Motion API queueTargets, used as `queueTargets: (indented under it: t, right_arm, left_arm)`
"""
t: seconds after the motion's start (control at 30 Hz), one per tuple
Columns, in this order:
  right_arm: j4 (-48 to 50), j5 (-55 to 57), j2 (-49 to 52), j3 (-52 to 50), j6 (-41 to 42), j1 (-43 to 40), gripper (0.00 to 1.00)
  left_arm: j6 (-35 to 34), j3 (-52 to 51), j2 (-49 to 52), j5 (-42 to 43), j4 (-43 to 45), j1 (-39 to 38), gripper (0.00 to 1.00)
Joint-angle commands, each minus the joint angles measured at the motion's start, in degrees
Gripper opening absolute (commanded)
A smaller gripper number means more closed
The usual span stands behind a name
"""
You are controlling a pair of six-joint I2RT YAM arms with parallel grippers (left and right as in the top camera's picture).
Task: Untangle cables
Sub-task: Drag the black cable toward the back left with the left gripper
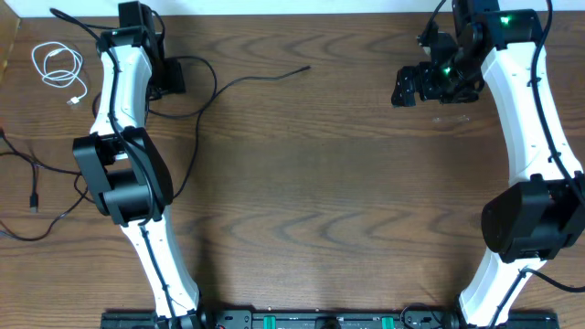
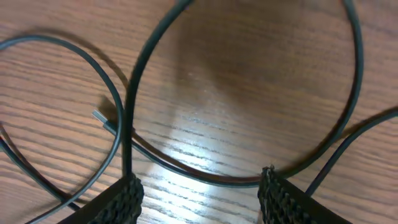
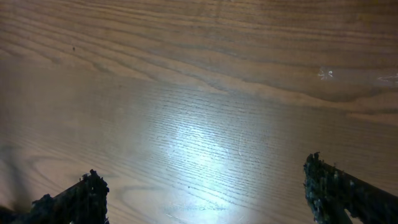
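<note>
— Where the left gripper [image 2: 200,186] stands released, what lies by it?
— Black cable [image 2: 348,93] loops on the table [image 2: 236,81] between its fingers [image 2: 121,200], one end [image 2: 99,116] just left. Right gripper [image 3: 202,190] gapes too, well apart. White cable [image 1: 57,68] coils at the far left corner.

Finding no legible text, labels, brands, numbers or signs in any of the 3 views.
</note>
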Motion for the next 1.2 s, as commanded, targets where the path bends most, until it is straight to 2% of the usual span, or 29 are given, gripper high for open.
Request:
queueTargets:
  t: [0.0, 0.07, 0.13, 0.3, 0.43, 0.63, 0.87, 1.07, 1.17]
  right_arm:
    - [0.3, -0.6, -0.4, -0.4, -0.7, 0.3, 0.99]
    - [0.3, -0.6, -0.4, -0.4, -0.7, 0.3, 0.99]
    - [0.4, -0.6, -0.4, -0.4, -0.7, 0.3, 0.99]
    - [0.8, -0.6, -0.4, -0.4, -0.7, 0.4, 0.99]
    - [1.1, -0.6, -0.4, -0.4, -0.7, 0.4, 0.99]
    - [0.4, -0.6, -0.4, -0.4, -0.7, 0.4, 0.99]
    - [0.5, -0.6, -0.4, -0.4, -0.7, 0.4, 0.99]
    - [0.5, -0.6, -0.4, -0.4, -0.7, 0.4, 0.99]
    - [0.5, -0.6, -0.4, -0.4, -0.7, 0.4, 0.99]
  left_arm:
    - [-1.6, 1.2, -8.2, 1.1, 1.1, -0.1, 0.62]
    - [-1.6, 1.2, -11.6, 2.9, 1.2, -0.1, 0.62]
    - [-1.3, 1.2, -15.5, 6.5, 0.0, -0.3, 0.67]
    - [6.9, 1.2, -19.6, 9.7, -7.3, -3.1, 0.68]
    - [11.2, -1.0, -17.3, 8.5, -8.5, -5.5, 0.67]
    - [8.5, -2.7, -10.1, 1.1, -8.8, -5.2, 0.68]
    - [10.1, -2.7, -2.1, 2.2, -12.0, -3.8, 0.66]
    - [13.9, -2.7, 0.5, 8.3, -12.6, -3.8, 0.64]
    - [14.2, -3.6, 1.1, 8.2, -12.5, -3.8, 0.65]
